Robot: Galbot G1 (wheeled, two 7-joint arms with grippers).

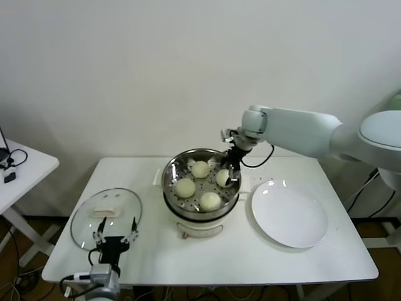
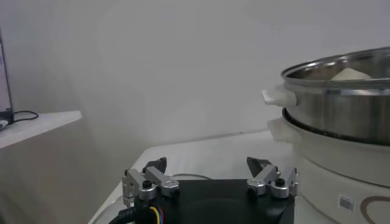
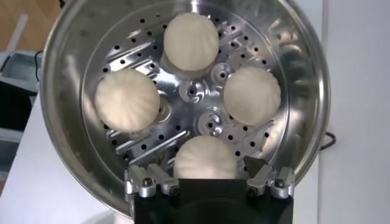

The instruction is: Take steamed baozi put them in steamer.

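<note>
The shiny steel steamer (image 1: 170, 170) stands on its white cooker base mid-table. Four cream-white baozi lie on its perforated floor: one at the back (image 1: 200, 168), one on the left (image 1: 185, 187), one at the front (image 1: 210, 200), one on the right (image 1: 223, 177). My right gripper (image 1: 230, 168) reaches into the steamer's right side. In the right wrist view it (image 3: 207, 173) is open, its fingers on either side of that right baozi (image 3: 205, 157), which rests on the steamer (image 3: 67, 79) floor. My left gripper (image 1: 114, 237) is open and empty near the front left edge.
An empty flat white plate (image 1: 289, 214) lies right of the steamer. The glass lid (image 1: 106, 216) lies on the left, just beyond my left gripper (image 2: 208, 167). The steamer (image 2: 341, 103) stands close to that gripper. A small white side table (image 1: 25, 166) is at far left.
</note>
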